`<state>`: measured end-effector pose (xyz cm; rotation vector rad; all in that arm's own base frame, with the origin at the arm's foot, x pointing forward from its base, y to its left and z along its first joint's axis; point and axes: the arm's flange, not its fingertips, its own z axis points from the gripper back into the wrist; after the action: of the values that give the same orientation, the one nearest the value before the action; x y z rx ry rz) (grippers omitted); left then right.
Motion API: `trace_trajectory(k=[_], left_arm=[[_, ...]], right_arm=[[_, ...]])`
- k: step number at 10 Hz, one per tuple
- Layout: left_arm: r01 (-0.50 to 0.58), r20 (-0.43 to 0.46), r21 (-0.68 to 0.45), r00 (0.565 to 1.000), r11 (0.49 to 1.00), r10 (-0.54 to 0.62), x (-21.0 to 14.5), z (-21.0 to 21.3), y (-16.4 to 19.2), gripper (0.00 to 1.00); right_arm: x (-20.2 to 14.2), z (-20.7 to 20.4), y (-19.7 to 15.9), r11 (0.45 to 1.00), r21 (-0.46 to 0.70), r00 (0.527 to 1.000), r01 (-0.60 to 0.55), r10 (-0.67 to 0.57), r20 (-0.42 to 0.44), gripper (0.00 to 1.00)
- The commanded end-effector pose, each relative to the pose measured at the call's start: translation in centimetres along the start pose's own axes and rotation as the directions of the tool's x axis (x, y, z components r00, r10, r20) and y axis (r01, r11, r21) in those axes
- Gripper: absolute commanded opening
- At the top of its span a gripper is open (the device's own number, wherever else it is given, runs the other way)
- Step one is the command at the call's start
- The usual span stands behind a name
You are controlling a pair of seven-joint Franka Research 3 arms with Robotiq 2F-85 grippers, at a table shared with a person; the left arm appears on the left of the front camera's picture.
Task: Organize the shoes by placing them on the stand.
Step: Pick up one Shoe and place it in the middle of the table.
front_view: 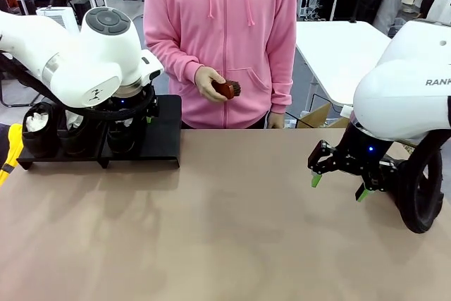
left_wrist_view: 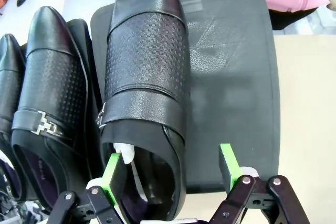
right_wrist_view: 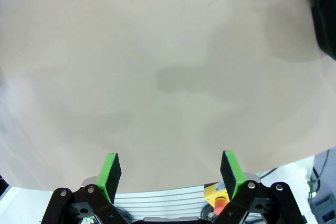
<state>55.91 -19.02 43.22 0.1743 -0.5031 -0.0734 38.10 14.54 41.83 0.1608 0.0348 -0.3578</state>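
Note:
Three black glossy shoes stand in a row on the black stand [front_view: 163, 130] at the table's far left: one [front_view: 39, 130] at the left end, one [front_view: 74, 135] beside it and one [front_view: 121, 137] nearest the middle. In the left wrist view that last shoe [left_wrist_view: 147, 66] lies toe away on the stand [left_wrist_view: 231, 77]. My left gripper [left_wrist_view: 173, 169] is open over its heel end, one green pad [left_wrist_view: 116, 174] inside the shoe's opening and the other outside above the stand. My right gripper [front_view: 338, 187] hangs open over bare table at the right [right_wrist_view: 170, 174], nothing between its fingers.
A person in a pink hoodie stands at the far side holding a small reddish-brown brush [front_view: 227, 89]. The right half of the stand's near platform is bare. The brown tabletop [front_view: 211, 230] stretches wide between the arms.

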Motion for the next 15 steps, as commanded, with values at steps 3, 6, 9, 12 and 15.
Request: trace_trajectory(k=[3,6,9,12,15], left_arm=[[0.012,0.13,-0.024,0.991,1.0,-0.009,-2.0,7.1,-1.9,0.9],[-0.117,0.147,-0.166,0.979,0.979,0.142,-3.6,14.1,-2.6,0.9],[-0.123,-0.122,-0.264,0.988,0.957,0.093,-6.5,16.7,-2.2,0.9],[-0.115,-0.243,-0.381,0.97,0.917,0.021,-8.5,16.7,-1.6,0.9],[-0.154,-0.302,-0.393,0.953,0.907,0.031,-9.1,14.4,-0.9,0.9]], right_arm=[[0.0,0.0,0.1,1.0,0.003,1.0,-0.012,0.012,-0.001,1.0],[0.0,0.0,0.1,1.0,0.003,1.0,-0.012,0.012,-0.001,1.0],[0.0,0.0,0.1,1.0,0.003,1.0,-0.012,0.012,-0.001,1.0],[0.0,0.0,0.1,1.0,0.003,1.0,-0.012,0.012,-0.001,1.0],[3.6,1.5,-2.9,0.998,-0.059,0.996,-0.028,0.033,0.088,1.0]])
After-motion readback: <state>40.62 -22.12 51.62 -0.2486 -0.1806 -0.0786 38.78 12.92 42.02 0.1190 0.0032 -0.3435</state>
